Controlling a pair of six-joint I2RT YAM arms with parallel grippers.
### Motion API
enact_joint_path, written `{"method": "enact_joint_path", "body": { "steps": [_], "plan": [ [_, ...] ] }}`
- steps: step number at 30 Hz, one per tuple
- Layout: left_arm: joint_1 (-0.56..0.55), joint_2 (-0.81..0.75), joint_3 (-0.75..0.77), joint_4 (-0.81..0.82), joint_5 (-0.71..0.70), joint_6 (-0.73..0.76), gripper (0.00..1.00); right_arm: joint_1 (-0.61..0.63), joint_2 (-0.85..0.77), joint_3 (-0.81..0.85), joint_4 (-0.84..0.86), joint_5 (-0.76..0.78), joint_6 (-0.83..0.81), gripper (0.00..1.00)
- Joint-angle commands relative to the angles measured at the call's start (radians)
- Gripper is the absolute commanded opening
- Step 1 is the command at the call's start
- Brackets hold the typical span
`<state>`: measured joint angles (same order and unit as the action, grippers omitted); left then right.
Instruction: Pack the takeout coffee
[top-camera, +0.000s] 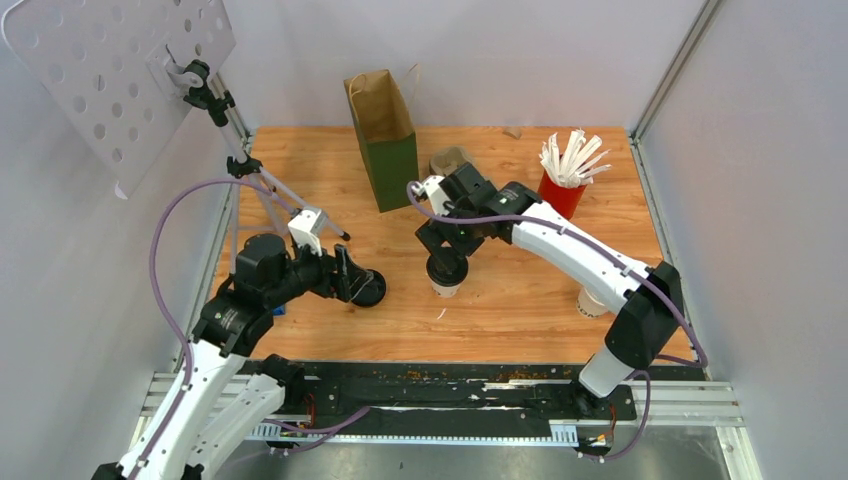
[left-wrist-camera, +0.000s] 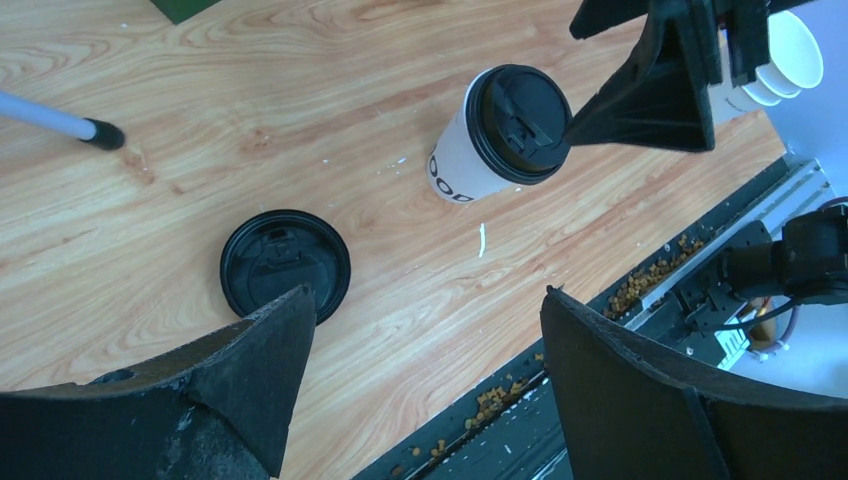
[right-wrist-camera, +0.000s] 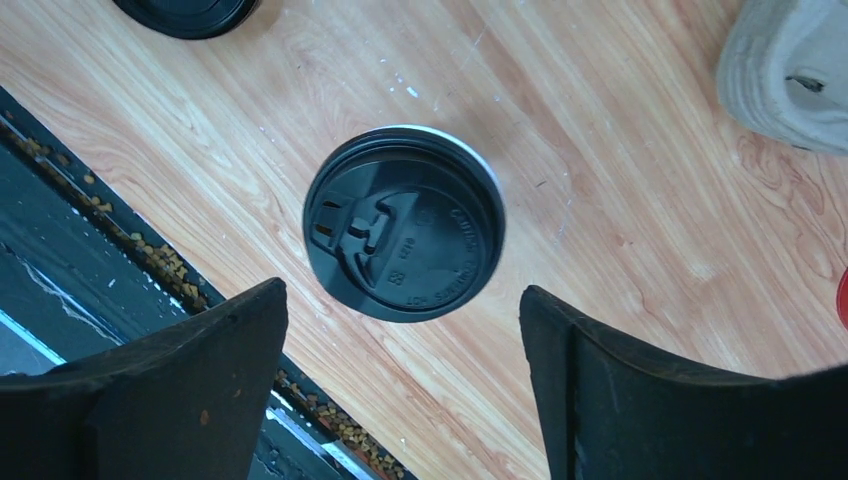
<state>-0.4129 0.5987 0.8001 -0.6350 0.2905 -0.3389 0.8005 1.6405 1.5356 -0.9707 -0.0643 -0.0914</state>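
1. While the right claw (right-wrist-camera: 400, 290) hangs over the table (top-camera: 520, 300), its jaws stand wide apart and hold nothing.
2. Directly beneath it, between the two fingers (right-wrist-camera: 180, 380) in the right wrist view, stands the lidded cup (right-wrist-camera: 405, 235): white paper, dark print, black lid seated on top. It is upright near the middle of the table.
3. From the left wrist view, one right-claw finger (left-wrist-camera: 650, 95) reaches to the lid's rim; contact cannot be told.
4. Left claw (left-wrist-camera: 427, 295): jaws also wide apart, nothing held. It is well above the table, left of the lidded cup.
5. A loose lid (left-wrist-camera: 285, 265), black and round, lies flat on the wood just beside the left claw's finger (left-wrist-camera: 240, 380). It is apart from the lidded cup.
6. A stack of white cups (left-wrist-camera: 790, 55) without lids stands near the right arm's base, partly hidden in the top view.
7. Behind the right claw sits the grey carrier (right-wrist-camera: 785, 75).
8. A paper bag (top-camera: 385, 135), brown above and green below, stands upright at the back, and a red cup (top-camera: 560, 195) of white stirrers (top-camera: 572, 155) stands at the back right.
9. At the far left, a tripod (top-camera: 250, 180) carries a perforated board (top-camera: 110, 70).
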Motion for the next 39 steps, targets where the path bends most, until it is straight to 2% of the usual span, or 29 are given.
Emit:
{"method": "enact_joint_path", "body": {
  "steps": [1, 6, 10, 15, 23, 29, 39],
  "plan": [
    [-0.004, 0.073, 0.03, 0.108, 0.06, -0.034, 0.88, -0.075, -0.066, -0.033, 0.061, -0.086, 0.011, 0.82],
    [-0.015, 0.215, 0.027, 0.214, 0.128, -0.091, 0.82, -0.147, -0.082, -0.082, 0.122, -0.171, 0.011, 0.7],
    [-0.05, 0.32, 0.03, 0.312, 0.14, -0.119, 0.8, -0.186, -0.069, -0.117, 0.161, -0.233, 0.01, 0.67],
    [-0.107, 0.445, 0.053, 0.411, 0.138, -0.145, 0.78, -0.215, -0.055, -0.134, 0.203, -0.287, 0.011, 0.56],
    [-0.183, 0.609, 0.047, 0.584, 0.123, -0.17, 0.74, -0.228, -0.025, -0.179, 0.239, -0.314, 0.009, 0.53],
    [-0.188, 0.661, 0.028, 0.693, 0.109, -0.18, 0.7, -0.232, 0.005, -0.203, 0.277, -0.324, 0.019, 0.48],
    [-0.188, 0.744, 0.011, 0.751, 0.096, -0.192, 0.59, -0.239, 0.006, -0.251, 0.312, -0.328, 0.038, 0.42]
  ]
}}
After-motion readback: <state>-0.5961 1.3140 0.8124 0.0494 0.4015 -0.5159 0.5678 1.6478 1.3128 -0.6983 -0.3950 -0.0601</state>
